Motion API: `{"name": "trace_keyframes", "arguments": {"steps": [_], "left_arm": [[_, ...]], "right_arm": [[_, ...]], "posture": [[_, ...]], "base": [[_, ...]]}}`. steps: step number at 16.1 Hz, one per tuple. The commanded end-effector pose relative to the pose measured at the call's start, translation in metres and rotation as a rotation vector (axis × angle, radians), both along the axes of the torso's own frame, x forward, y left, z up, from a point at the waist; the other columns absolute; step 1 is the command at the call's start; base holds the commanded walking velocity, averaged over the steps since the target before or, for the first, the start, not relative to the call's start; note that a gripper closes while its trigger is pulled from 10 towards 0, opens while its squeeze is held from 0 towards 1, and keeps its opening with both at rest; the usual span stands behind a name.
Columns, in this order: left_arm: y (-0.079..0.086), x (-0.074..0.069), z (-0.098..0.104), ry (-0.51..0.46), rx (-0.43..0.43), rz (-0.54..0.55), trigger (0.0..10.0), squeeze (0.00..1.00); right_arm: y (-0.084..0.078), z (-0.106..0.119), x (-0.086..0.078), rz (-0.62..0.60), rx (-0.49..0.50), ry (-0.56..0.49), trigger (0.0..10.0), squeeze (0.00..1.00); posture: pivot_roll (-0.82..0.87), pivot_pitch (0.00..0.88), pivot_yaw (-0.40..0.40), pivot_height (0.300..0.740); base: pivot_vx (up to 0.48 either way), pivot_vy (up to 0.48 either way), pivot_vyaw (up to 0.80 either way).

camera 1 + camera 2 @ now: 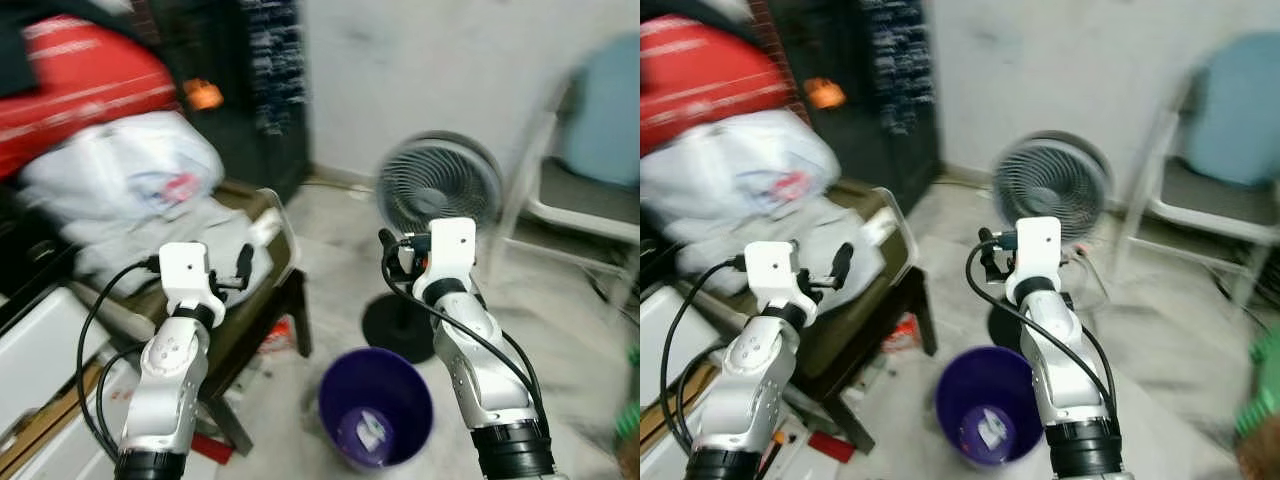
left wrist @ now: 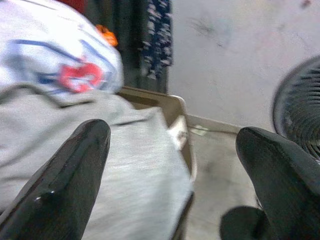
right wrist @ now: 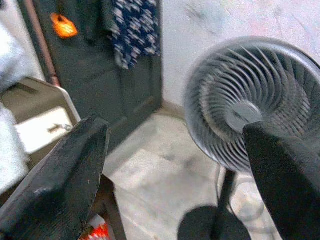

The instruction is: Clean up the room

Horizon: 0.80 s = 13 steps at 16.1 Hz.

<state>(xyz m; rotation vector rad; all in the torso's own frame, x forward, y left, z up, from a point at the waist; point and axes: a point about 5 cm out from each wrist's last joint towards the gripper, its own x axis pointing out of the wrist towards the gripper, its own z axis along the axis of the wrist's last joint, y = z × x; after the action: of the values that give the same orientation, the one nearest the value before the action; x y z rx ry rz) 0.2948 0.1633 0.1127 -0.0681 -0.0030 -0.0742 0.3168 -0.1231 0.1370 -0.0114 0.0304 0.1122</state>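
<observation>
The room looks far from tidy: a white bag (image 1: 125, 175) and grey clothes (image 2: 120, 165) are piled on a low chair (image 1: 275, 300), and red scraps (image 1: 280, 335) lie on the floor under it. The purple bin (image 1: 376, 405) between the arms holds just one small scrap. The left gripper (image 2: 172, 175) and right gripper (image 3: 175, 175) hang in the air with jaws apart, holding nothing, so most of the picking up seems left to do.

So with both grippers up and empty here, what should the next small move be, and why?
Probably ease the left gripper forward onto the grey cloth heaped on the stool. Both grippers are open and hold nothing, the left already faces that pile, and the purple bin stands on the floor between the arms. The right gripper faces the fan.
</observation>
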Motion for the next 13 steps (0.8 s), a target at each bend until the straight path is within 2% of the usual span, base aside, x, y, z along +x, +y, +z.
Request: {"name": "trace_keyframes", "arguments": {"steps": [1,7,13], "left_arm": [[0.0024,0.0018,0.0055,-0.018,0.012,0.009,10.0,0.0],[0.0027,0.0005,0.0051,-0.014,-0.019,0.035,10.0,0.0],[-0.0028,0.0015,0.0047,-0.012,0.013,0.003,10.0,0.0]], "right_arm": [[0.0042,0.0058,0.002,0.019,-0.005,-0.02,10.0,0.0],[0.0009,0.0052,0.0006,0.01,-0.012,-0.019,10.0,0.0],[-0.0002,0.005,-0.0005,0.005,-0.016,-0.02,10.0,0.0]], "posture": [[-0.21,0.0,0.036,0.74],[-0.21,0.0,0.031,0.74],[-0.22,0.0,0.037,0.74]], "base": [[0.0,0.0,0.8],[0.0,0.0,0.8],[0.0,0.0,0.8]]}}
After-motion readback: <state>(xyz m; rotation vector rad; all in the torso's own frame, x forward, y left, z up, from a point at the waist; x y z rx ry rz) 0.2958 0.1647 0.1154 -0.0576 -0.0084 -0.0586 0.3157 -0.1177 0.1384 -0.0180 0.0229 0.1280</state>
